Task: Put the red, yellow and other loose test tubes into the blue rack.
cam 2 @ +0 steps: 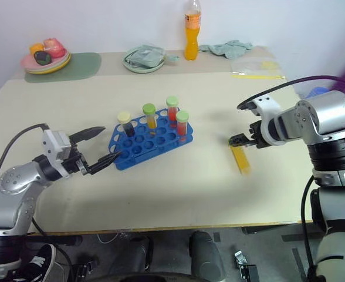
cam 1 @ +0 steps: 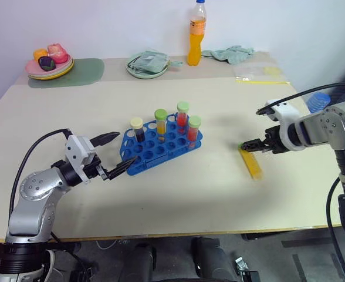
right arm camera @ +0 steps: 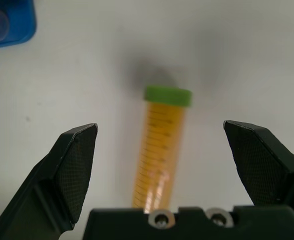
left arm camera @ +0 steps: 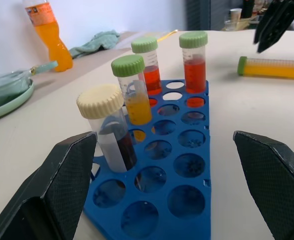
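Note:
The blue rack (cam 1: 161,145) stands mid-table holding several capped tubes: a cream-capped dark one (cam 1: 138,129), a green-capped yellow one (cam 1: 161,123) and two green-capped red ones (cam 1: 183,116). A loose yellow tube (cam 1: 252,163) with a green cap lies flat on the table to the right of the rack. My right gripper (cam 1: 256,144) hangs open just over its capped end; in the right wrist view the tube (right arm camera: 162,150) lies between the spread fingers, untouched. My left gripper (cam 1: 117,154) is open at the rack's left end, its fingers either side of the rack's corner (left arm camera: 187,185).
Along the back edge are a plate of fruit (cam 1: 49,63) on a green mat (cam 1: 81,73), a green plate with a cloth (cam 1: 148,63), an orange drink bottle (cam 1: 196,33), a crumpled cloth (cam 1: 231,54) and a plastic bag (cam 1: 259,73).

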Tool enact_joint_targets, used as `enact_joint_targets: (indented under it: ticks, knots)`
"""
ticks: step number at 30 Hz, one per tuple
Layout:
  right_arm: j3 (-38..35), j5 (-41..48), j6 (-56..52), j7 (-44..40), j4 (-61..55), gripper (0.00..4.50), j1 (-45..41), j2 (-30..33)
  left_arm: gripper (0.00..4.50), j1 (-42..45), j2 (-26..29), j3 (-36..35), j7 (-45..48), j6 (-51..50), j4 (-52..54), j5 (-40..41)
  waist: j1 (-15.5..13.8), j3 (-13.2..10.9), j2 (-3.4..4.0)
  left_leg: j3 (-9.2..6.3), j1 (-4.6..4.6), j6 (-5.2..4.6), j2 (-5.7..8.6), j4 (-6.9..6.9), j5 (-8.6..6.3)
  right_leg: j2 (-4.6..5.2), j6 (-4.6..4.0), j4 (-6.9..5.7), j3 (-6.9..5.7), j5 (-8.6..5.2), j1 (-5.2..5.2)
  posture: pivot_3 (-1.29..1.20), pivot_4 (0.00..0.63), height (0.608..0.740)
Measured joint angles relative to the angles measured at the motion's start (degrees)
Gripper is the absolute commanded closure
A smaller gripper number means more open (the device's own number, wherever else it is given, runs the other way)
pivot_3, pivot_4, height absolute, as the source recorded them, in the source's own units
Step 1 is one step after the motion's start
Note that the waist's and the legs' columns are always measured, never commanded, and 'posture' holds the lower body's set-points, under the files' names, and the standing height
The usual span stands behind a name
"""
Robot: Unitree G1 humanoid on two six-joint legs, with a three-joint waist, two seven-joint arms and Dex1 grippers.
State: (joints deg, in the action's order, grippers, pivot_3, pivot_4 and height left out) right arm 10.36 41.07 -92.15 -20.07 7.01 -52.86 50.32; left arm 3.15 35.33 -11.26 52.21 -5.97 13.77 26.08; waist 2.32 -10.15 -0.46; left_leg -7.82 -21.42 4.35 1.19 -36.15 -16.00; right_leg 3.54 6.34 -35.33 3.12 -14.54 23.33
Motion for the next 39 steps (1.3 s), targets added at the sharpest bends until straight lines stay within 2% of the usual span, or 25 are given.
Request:
enact_joint_targets:
  ticks: [4,10,14,22,25,30,31,36,39]
  knots:
    - [0.0,5.6,0.0,7.7,-0.2,0.04,0.2,0.0,0.00,-4.2,3.3,-1.4,2.7,-4.0,3.6,4.1,-0.1,0.0,0.00,0.00,0.01,0.00,0.00,0.00,0.00,0.00,-0.14,0.00,0.00,-0.08,0.00,0.00,0.150,0.740]
    - [-0.1,14.3,0.0,17.1,-1.2,0.04,5.9,0.5,0.00,-8.5,9.5,-3.7,8.6,-9.8,8.9,10.8,0.0,0.0,0.02,0.01,0.02,-0.03,-0.01,-0.04,0.02,-0.02,-0.19,-0.01,0.00,-0.09,-0.02,0.00,0.150,0.740]
    - [-0.5,18.9,0.0,22.2,-1.3,0.04,7.0,0.5,0.00,-8.1,10.5,-3.7,10.3,-9.8,10.0,10.9,0.2,0.0,0.02,0.00,0.04,-0.05,-0.02,-0.02,0.03,-0.06,-0.20,-0.02,0.00,-0.08,-0.02,0.00,0.150,0.740]
    - [-2.5,21.1,0.0,28.7,-1.2,0.04,7.6,-1.6,0.00,-6.8,11.3,-3.8,12.0,-9.4,10.0,10.8,0.1,0.0,0.01,0.00,0.03,-0.05,-0.04,0.00,0.03,-0.07,-0.21,0.00,0.00,-0.08,-0.01,0.00,0.150,0.740]
    - [-2.6,20.8,0.0,29.9,-1.2,0.87,8.3,-2.7,0.00,-6.1,11.3,-3.7,11.6,-9.3,10.0,10.6,0.1,0.0,0.02,0.00,0.03,-0.05,-0.04,-0.02,0.03,-0.07,-0.21,-0.01,0.00,-0.08,-0.01,0.00,0.150,0.740]
    - [-4.1,18.3,0.0,30.8,-1.6,3.41,9.1,-3.6,0.00,-5.8,10.7,-3.7,10.7,-8.4,9.8,9.4,0.1,0.0,0.00,0.00,0.03,-0.05,-0.04,-0.01,0.03,-0.08,-0.21,-0.01,0.00,-0.07,-0.02,0.00,0.150,0.740]
    - [-4.4,17.8,0.0,30.8,-1.9,3.70,9.1,-4.2,0.00,-5.7,10.6,-3.7,10.5,-8.3,9.8,9.4,0.2,0.0,0.00,0.00,0.04,-0.05,-0.04,-0.01,0.03,-0.08,-0.20,-0.01,0.00,-0.07,-0.02,0.00,0.150,0.740]
    - [-5.9,13.5,0.2,29.3,-2.8,3.74,8.2,-6.6,0.00,-5.7,10.5,-3.7,9.6,-8.2,9.8,9.2,0.2,0.0,0.04,0.00,0.05,-0.06,-0.05,-0.01,0.03,-0.10,-0.21,-0.04,0.01,-0.07,0.00,0.00,0.150,0.740]
    - [-8.1,8.5,5.6,27.1,-5.8,3.74,7.3,-6.9,0.00,-5.7,10.1,-3.8,8.8,-7.8,9.5,8.8,0.1,0.0,0.08,0.00,0.03,-0.05,-0.04,0.01,0.03,-0.09,-0.20,-0.02,0.00,-0.07,0.00,0.00,0.150,0.740]
